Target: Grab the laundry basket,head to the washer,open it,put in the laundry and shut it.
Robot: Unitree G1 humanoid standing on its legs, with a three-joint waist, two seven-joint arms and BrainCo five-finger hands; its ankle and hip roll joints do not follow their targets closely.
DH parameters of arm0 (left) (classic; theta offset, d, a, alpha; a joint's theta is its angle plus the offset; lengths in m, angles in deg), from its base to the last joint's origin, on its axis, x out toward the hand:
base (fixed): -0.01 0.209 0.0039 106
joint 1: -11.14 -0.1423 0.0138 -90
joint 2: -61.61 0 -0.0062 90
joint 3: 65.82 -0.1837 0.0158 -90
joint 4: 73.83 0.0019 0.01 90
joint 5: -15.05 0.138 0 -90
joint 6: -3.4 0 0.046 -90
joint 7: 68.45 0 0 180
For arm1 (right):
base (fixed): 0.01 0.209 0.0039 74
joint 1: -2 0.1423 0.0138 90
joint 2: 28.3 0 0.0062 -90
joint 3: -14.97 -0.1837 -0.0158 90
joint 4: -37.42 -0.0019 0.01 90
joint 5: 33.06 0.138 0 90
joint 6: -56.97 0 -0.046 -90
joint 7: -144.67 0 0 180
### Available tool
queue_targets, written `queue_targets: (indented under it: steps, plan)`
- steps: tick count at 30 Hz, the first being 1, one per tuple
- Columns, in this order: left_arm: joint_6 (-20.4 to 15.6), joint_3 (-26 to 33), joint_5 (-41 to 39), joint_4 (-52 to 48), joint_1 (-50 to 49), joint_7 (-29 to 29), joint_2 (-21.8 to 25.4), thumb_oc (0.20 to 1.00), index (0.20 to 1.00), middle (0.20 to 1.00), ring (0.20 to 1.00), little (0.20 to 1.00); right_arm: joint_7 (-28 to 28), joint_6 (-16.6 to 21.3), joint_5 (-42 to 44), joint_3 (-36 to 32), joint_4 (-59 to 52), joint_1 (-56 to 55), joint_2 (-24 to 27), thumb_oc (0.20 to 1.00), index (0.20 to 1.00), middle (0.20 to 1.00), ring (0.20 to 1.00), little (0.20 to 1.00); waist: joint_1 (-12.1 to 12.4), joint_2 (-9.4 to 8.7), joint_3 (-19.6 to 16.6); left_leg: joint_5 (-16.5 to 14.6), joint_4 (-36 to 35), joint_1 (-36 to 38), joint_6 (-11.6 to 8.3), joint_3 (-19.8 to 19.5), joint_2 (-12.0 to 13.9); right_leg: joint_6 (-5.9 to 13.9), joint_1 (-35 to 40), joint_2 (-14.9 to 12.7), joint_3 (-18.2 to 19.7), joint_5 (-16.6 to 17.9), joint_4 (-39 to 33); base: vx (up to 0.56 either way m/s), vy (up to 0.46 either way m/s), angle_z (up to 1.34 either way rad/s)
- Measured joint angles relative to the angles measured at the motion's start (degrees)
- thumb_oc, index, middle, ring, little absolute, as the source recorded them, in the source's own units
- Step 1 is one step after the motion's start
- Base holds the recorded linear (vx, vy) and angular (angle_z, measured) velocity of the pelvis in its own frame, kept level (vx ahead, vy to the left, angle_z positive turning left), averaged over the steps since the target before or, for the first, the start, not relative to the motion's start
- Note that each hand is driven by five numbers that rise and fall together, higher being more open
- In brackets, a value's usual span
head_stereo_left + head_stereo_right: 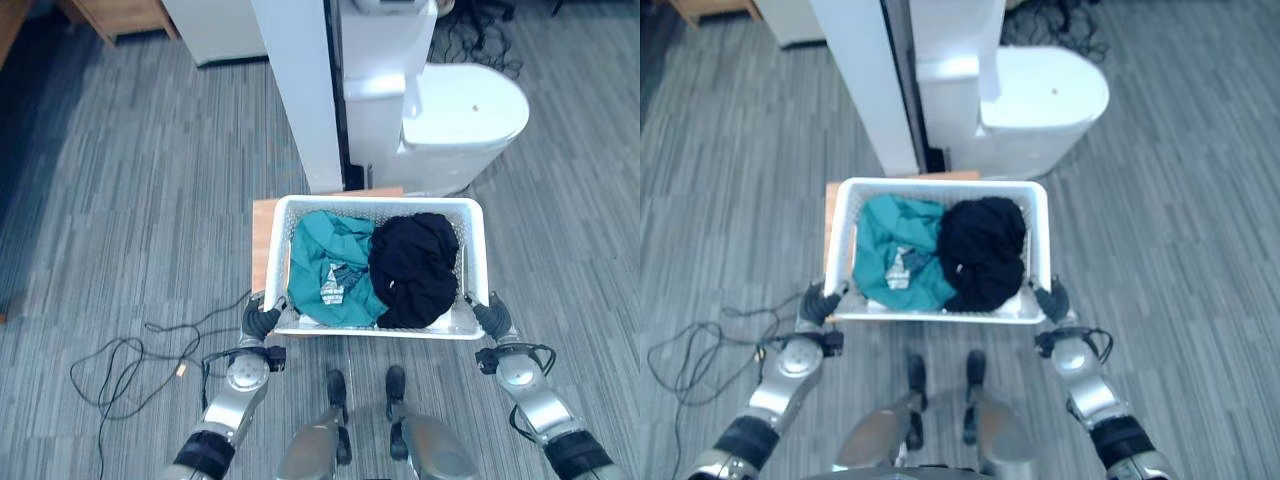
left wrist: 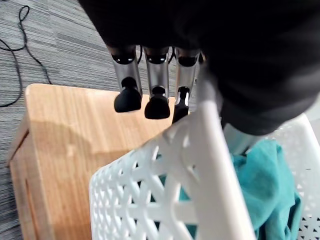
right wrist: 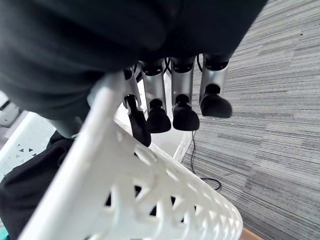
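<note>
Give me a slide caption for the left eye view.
Both hands, left hand and right hand, grip the white laundry basket holding teal and black clothes.

head cams up top, wrist cams jammed right against the basket

Both eye views look steeply down from the head, a bit apart sideways, and share the white laundry basket [image 1: 478,262], the wooden stand [image 1: 261,240] under it and the grey floor [image 1: 120,200]. Each wrist view sits super close along its hand, left hand [image 2: 150,75] and right hand [image 3: 175,85], facing the basket rim.
</note>
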Motion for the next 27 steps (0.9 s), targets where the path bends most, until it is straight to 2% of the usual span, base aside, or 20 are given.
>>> queue_targets:
  steps: [4, 6, 7, 8, 9, 10, 11, 12, 13, 14, 16, 18, 19, 20, 21, 22, 24, 25, 26, 27]
  plan:
    - [0.10, -0.23, 0.04, -1.74, -2.97, 1.41, 0.05, 0.200, 0.200, 0.200, 0.200, 0.200, -1.34, 0.07, -0.42, -1.54, -2.91, -5.59, -0.64, 0.200, 0.200, 0.200, 0.200, 0.200, -0.61, -0.70, -3.57, -0.33, 0.03, 0.68, -0.36, 0.13, 0.31, -0.20, 0.48, 0.44, 0.55, -0.50, 0.04, 0.01, -0.080, -0.06]
    - [0.13, -0.34, 1.26, -3.89, -6.30, 2.01, 0.14, 0.200, 0.200, 0.200, 0.200, 0.200, -1.63, 0.37, -0.42, -2.16, -5.95, -11.39, -1.07, 0.200, 0.200, 0.200, 0.200, 0.200, -3.01, -1.40, -4.48, -0.31, 0.06, 1.33, -0.36, 0.32, 0.61, -0.69, 0.56, 0.78, 0.99, -0.94, 0.96, -0.04, -0.021, -0.38]
    - [1.05, -0.53, 1.32, -4.26, -7.86, 2.06, 0.47, 0.200, 0.200, 0.200, 0.200, 0.200, -2.34, 0.35, -0.41, -2.26, -5.98, -13.71, -2.79, 0.200, 0.200, 0.200, 0.200, 0.200, -3.63, -3.68, -4.52, -1.60, 6.20, 1.01, -2.45, 1.47, 0.71, -2.19, -0.87, 0.25, 4.16, -3.16, 4.21, -0.08, 0.053, -1.07]
    - [1.35, -1.05, 1.22, -4.39, -8.27, 2.05, 0.96, 0.200, 0.200, 0.200, 0.200, 0.200, -2.20, 0.38, -0.42, -2.17, -6.46, -14.63, -2.65, 0.200, 0.200, 0.200, 0.200, 0.200, -3.61, -4.69, -4.83, -2.79, 11.02, -0.24, -1.39, -1.98, -0.73, -1.25, -0.79, 0.07, 7.79, -2.46, 4.94, -0.11, 0.081, -1.73]
    - [1.09, -1.59, 1.23, -4.63, -8.17, 2.40, 0.90, 0.200, 0.200, 0.200, 0.200, 0.200, -2.34, 0.48, -0.41, -2.58, -6.85, -14.85, -1.20, 0.200, 0.200, 0.200, 0.200, 0.200, -2.94, -3.88, -5.37, -5.38, 11.65, -1.41, -2.17, -9.53, -1.81, -0.83, -1.53, 0.24, 10.14, -2.20, 5.63, -0.02, 0.096, -1.55]
    - [1.04, -2.61, 1.24, -4.45, -6.17, 2.72, 0.00, 0.200, 0.200, 0.200, 0.200, 0.200, -2.64, 0.97, -0.38, -3.90, -7.15, -15.01, 0.53, 0.200, 0.200, 0.200, 0.200, 0.200, -5.30, -1.65, -5.88, -5.83, 10.69, -2.43, -1.96, -11.64, -1.65, -0.62, -2.84, 1.23, 10.55, -2.00, 5.97, -0.04, 0.213, -1.41]
    - [1.16, -3.27, 1.26, -3.94, -4.08, 2.79, -0.03, 0.200, 0.200, 0.200, 0.200, 0.200, -3.05, 1.19, -0.27, -5.29, -10.07, -17.21, 1.37, 0.200, 0.200, 0.200, 0.200, 0.200, -9.01, -1.79, -6.10, -5.95, 9.17, -2.07, 0.54, -10.66, -2.41, 0.34, -3.75, 1.37, 12.76, -1.31, 5.38, -0.12, 0.301, -1.16]
    - [1.14, -3.58, 1.22, -4.74, -4.65, 2.95, 0.25, 0.200, 0.200, 0.200, 0.200, 0.200, -3.40, 2.09, -0.27, -6.66, -12.14, -18.89, 0.97, 0.200, 0.200, 0.200, 0.200, 0.200, -10.74, -2.02, -6.08, -4.83, 7.21, -0.42, 2.53, -7.61, -3.55, 1.92, -4.44, 1.34, 16.21, -0.38, 5.66, -0.20, 0.245, -1.69]
    - [1.27, -3.51, 1.13, -7.53, -6.19, 2.83, 0.54, 0.200, 0.200, 0.200, 0.200, 0.200, -3.61, 2.49, -0.26, -7.35, -12.99, -19.35, -0.04, 0.200, 0.200, 0.200, 0.200, 0.200, -12.30, -2.47, -5.85, -4.13, 5.76, 0.99, 3.01, -1.30, -4.23, 4.54, -5.69, 1.70, 21.71, 0.31, 5.39, -0.22, 0.136, -3.20]
    - [0.44, -2.45, 1.13, -11.05, -7.97, 2.67, 2.76, 0.200, 0.200, 0.200, 0.200, 0.200, -3.66, 2.58, -0.09, -6.39, -13.12, -17.21, 0.03, 0.200, 0.200, 0.200, 0.200, 0.200, -10.63, -2.67, -6.01, -4.77, 4.48, 0.65, 4.53, 8.23, -3.04, 7.87, -10.13, 1.85, 25.14, -0.04, 7.60, -0.12, -0.003, -3.49]
    - [0.50, -0.79, 1.07, -9.74, -6.12, 2.72, 3.15, 0.200, 0.200, 0.200, 0.200, 0.200, -3.70, 2.42, 0.21, -4.92, -13.01, -15.49, 0.09, 0.200, 0.200, 0.200, 0.200, 0.200, -10.84, -3.40, -5.55, -5.96, 4.74, 0.41, 5.67, 15.07, -3.32, 7.83, -14.01, -0.60, 18.08, -0.36, 10.64, -0.04, -0.062, -2.53]
    - [0.49, -0.20, 1.06, -8.68, -4.22, 2.92, 3.18, 0.200, 0.200, 0.200, 0.200, 0.200, -3.76, 2.42, 0.26, -4.95, -12.52, -15.09, 0.08, 0.200, 0.200, 0.200, 0.200, 0.200, -10.74, -3.34, -5.29, -7.34, 4.96, 1.17, 4.99, 21.27, -2.36, 5.77, -14.83, -5.37, 2.52, -1.96, 10.44, 0.08, -0.055, -1.59]
    - [0.49, -0.19, 1.06, -8.35, -4.23, 3.04, 3.19, 0.200, 0.200, 0.200, 0.200, 0.200, -3.71, 2.43, 0.30, -4.95, -12.52, -15.11, 0.00, 0.200, 0.200, 0.200, 0.200, 0.200, -10.73, -3.31, -5.24, -7.57, 5.09, 1.70, 4.76, 22.73, -2.09, 5.24, -14.75, -7.22, -3.12, -2.38, 10.45, 0.09, -0.084, -1.35]
    - [0.50, 0.33, 1.00, -8.08, -5.01, 3.10, 2.99, 0.200, 0.200, 0.200, 0.200, 0.200, -3.77, 2.42, 0.45, -4.70, -12.24, -14.81, 0.06, 0.200, 0.200, 0.200, 0.200, 0.200, -10.63, -3.04, -5.15, -7.90, 4.87, 3.04, 3.52, 27.94, -0.70, 4.43, -13.85, -9.00, -9.89, -2.97, 11.80, 0.07, -0.171, -1.45]
    - [0.34, 1.59, 0.96, -8.34, -6.77, 3.13, 2.64, 0.200, 0.200, 0.200, 0.200, 0.200, -4.08, 2.42, 0.52, -3.48, -11.34, -13.44, 0.22, 0.200, 0.200, 0.200, 0.200, 0.200, -9.16, -2.62, -5.26, -7.83, 4.62, 4.21, 2.31, 31.21, 0.57, 3.04, -13.87, -10.35, -16.40, -4.41, 14.73, 0.14, -0.155, -1.76]
    - [0.04, 1.84, 0.88, -8.08, -8.01, 3.14, 2.00, 0.200, 0.200, 0.200, 0.200, 0.200, -4.68, 2.55, 0.52, -3.07, -11.33, -13.34, 0.18, 0.200, 0.200, 0.200, 0.200, 0.200, -7.66, -1.96, -5.58, -8.58, 5.23, 4.42, 1.79, 32.31, 1.75, 2.48, -13.52, -10.97, -20.39, -5.52, 16.98, 0.22, -0.178, -1.47]
    - [0.03, 1.28, 0.90, -8.08, -7.66, 3.39, 2.17, 0.200, 0.200, 0.200, 0.200, 0.200, -5.09, 2.60, 0.54, -3.68, -12.00, -16.21, 0.55, 0.200, 0.200, 0.200, 0.200, 0.200, -8.96, -1.39, -5.97, -9.25, 5.80, 4.02, -0.06, 29.85, 2.28, 4.06, -8.97, -11.58, -15.18, -6.48, 16.64, 0.25, -0.186, -0.28]
    - [0.04, 1.21, 0.91, -7.84, -7.76, 3.43, 1.91, 0.200, 0.200, 0.200, 0.200, 0.200, -5.47, 2.58, 0.69, -3.82, -11.73, -16.00, 0.70, 0.200, 0.200, 0.200, 0.200, 0.200, -9.01, -0.90, -5.89, -8.93, 5.92, 4.12, -0.94, 29.70, 2.84, 3.77, -7.88, -10.15, -13.16, -6.25, 14.83, 0.23, -0.248, -0.07]
    - [0.14, 0.92, 0.90, -7.71, -8.69, 3.44, 2.17, 0.200, 0.200, 0.200, 0.200, 0.200, -5.95, 2.58, 0.70, -3.72, -11.41, -15.72, 1.03, 0.200, 0.200, 0.200, 0.200, 0.200, -8.98, 0.12, -5.92, -8.94, 9.26, 3.92, -3.56, 29.73, 5.11, 2.07, -7.35, -7.20, -10.10, -7.40, 13.96, 0.19, -0.236, -0.50]
    - [0.14, 0.90, 0.88, -7.64, -9.36, 3.42, 2.18, 0.200, 0.200, 0.200, 0.200, 0.200, -6.18, 2.58, 0.72, -3.45, -10.68, -15.57, 0.97, 0.200, 0.200, 0.200, 0.200, 0.200, -7.98, -0.13, -5.93, -9.20, 14.61, 3.14, -4.04, 26.48, 6.46, 0.64, -6.71, -6.59, -8.76, -7.91, 14.37, 0.14, -0.243, -0.91]
